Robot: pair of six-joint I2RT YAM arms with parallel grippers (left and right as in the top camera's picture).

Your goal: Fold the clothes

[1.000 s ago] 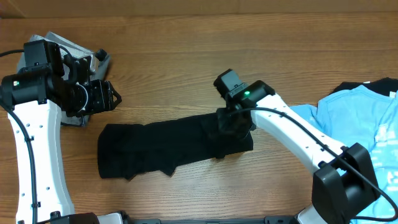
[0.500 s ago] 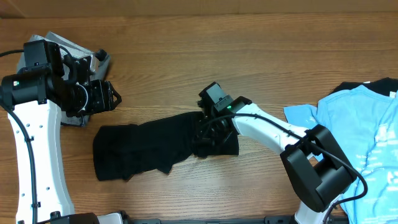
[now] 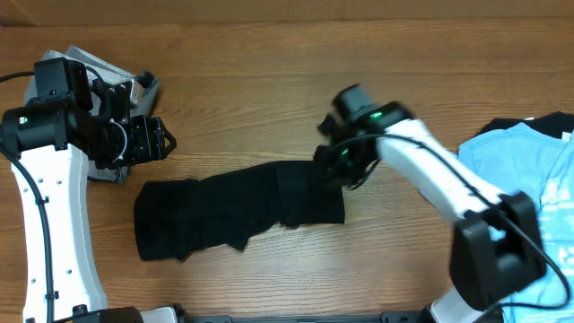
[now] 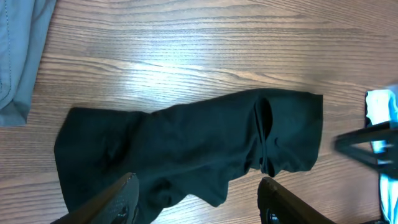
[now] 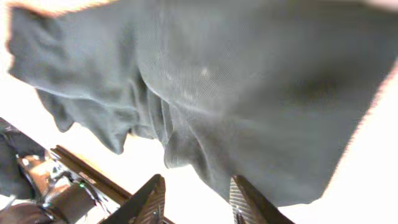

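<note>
Black garment point(image 3: 233, 211) is laid flat on the wooden worktop point(image 3: 269, 72), low of centre in the overhead view, drawn out as a long band running left to right. The right end is doubled over onto itself; a crease point(image 4: 266, 134) is noted across the width there. The left end is rumpled, with an uneven lower edge.

Right end effector point(image 3: 334, 169) is positioned at the upper right corner of the garment. In the right wrist view its fingers point(image 5: 152, 196) are seen parted with nothing between them — released, with dark cloth filling the view beneath. Contact with the cloth cannot be told.

Left end effector point(image 3: 161, 141) is held off to the upper left, apart from the garment. Its fingers point(image 4: 121, 199) are spread wide and empty.

Grey cloth point(image 3: 121, 85) is bunched beside the left arm. A light-blue shirt point(image 3: 516, 170) lies at the right edge — well apart from the garment.
</note>
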